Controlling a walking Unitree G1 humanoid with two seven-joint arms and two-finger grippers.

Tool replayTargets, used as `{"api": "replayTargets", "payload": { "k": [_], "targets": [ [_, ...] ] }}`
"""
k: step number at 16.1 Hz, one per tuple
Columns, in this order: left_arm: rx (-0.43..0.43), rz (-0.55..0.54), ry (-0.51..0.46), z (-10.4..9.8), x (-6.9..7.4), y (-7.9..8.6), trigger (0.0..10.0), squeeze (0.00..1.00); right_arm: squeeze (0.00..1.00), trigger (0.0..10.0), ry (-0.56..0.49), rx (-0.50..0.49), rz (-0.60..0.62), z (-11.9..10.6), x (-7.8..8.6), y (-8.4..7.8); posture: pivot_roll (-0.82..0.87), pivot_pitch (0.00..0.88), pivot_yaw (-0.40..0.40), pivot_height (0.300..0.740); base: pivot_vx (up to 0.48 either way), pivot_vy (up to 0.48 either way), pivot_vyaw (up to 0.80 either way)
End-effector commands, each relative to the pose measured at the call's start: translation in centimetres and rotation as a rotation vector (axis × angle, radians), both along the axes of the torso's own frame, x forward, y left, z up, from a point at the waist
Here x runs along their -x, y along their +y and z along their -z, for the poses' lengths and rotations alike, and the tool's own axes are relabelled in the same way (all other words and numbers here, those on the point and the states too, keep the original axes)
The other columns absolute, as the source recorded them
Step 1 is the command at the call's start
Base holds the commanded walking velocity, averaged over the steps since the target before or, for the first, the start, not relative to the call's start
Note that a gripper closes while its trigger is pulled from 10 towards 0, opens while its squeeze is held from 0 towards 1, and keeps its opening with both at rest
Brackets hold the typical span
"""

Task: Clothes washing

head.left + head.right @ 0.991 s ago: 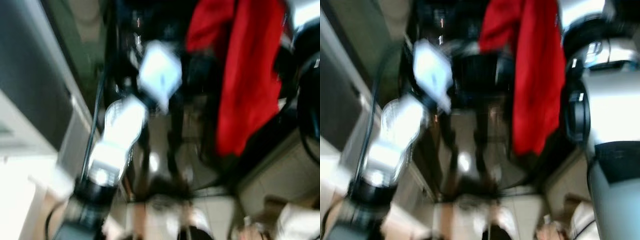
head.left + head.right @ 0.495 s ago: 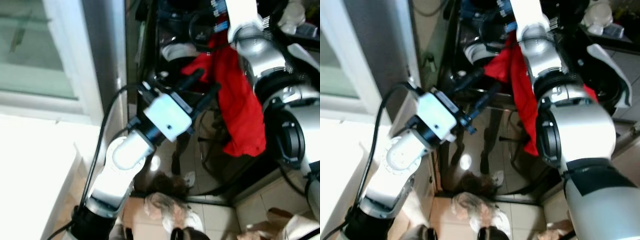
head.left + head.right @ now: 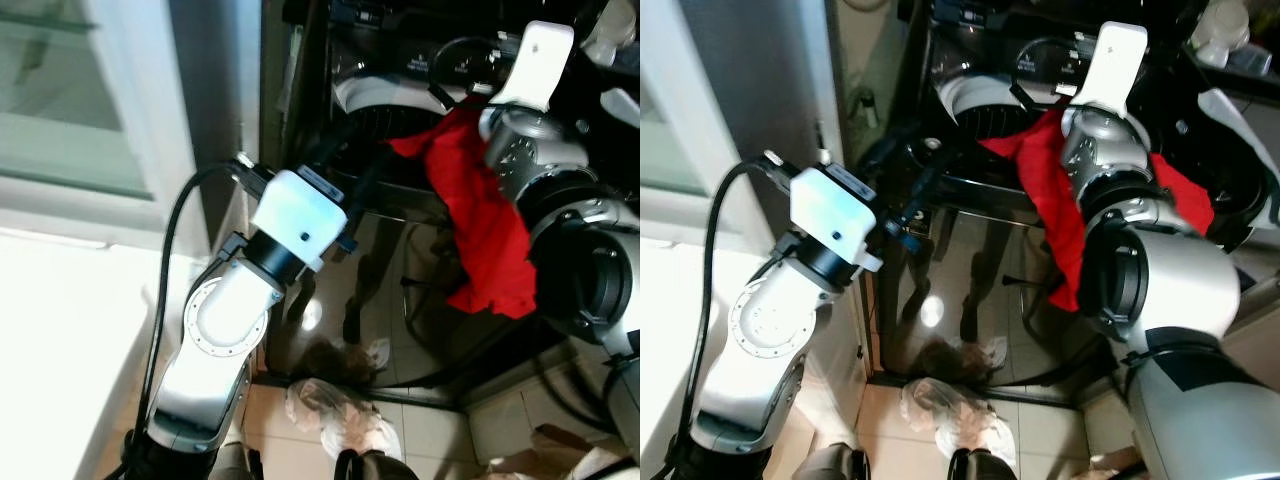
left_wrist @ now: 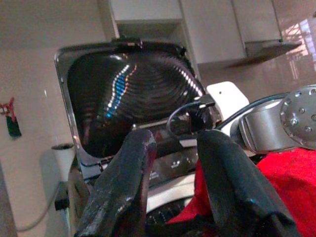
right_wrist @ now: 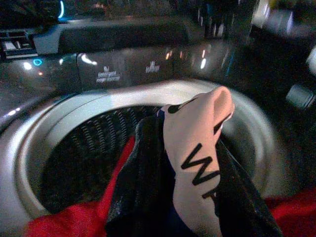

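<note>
washer lid up, drum holds no laundry | red garment draped over rim, hanging down front | right claw clamped on pale lettered cloth above drum | left claw slightly parted, empty, near rim

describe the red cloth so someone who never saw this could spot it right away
Find the dark top-loading washing machine with its lid raised and its pale round tub rim showing. At the tub's near edge is the red garment, which hangs down the machine's glossy front. It is the one bright red, limp thing among black and silver surfaces.
</note>
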State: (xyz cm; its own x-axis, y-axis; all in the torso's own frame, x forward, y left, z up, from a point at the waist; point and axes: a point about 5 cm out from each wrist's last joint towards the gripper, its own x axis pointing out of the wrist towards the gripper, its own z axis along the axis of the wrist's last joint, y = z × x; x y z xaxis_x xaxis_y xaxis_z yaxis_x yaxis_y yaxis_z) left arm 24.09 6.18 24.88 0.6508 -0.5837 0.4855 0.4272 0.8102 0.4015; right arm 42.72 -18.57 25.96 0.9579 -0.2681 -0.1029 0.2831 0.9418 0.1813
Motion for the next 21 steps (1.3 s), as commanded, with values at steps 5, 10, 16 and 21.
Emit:
{"api": "replayTargets", "payload": {
  "k": [5,10,16,21],
  "targets": [
    [-0.021,-0.010,0.004,-0.3,0.6,-0.1,10.0,0.00,1.00,10.0,-0.105,-0.242,0.036,-1.7,0.0,-0.7,0.22,0.143,-0.122,0.736,0.000,0.000,0.00],
    [-0.030,0.000,0.031,0.0,0.3,-0.3,10.0,0.00,1.00,10.0,-0.173,-0.503,0.083,-2.9,0.0,-1.5,0.21,0.137,-0.109,0.736,0.000,0.000,0.00],
    [-0.013,-0.024,0.041,0.0,-0.4,-0.1,10.0,0.00,1.00,10.0,-0.128,0.240,0.039,-6.0,0.2,-2.2,0.18,0.092,-0.113,0.736,0.000,0.000,0.00],
    [-0.021,-0.013,0.025,-0.1,-1.4,-0.3,10.0,0.00,1.00,10.0,-0.051,0.663,0.045,-5.5,0.2,-2.3,0.14,0.048,-0.101,0.736,0.000,0.000,0.00]
  ]
}}
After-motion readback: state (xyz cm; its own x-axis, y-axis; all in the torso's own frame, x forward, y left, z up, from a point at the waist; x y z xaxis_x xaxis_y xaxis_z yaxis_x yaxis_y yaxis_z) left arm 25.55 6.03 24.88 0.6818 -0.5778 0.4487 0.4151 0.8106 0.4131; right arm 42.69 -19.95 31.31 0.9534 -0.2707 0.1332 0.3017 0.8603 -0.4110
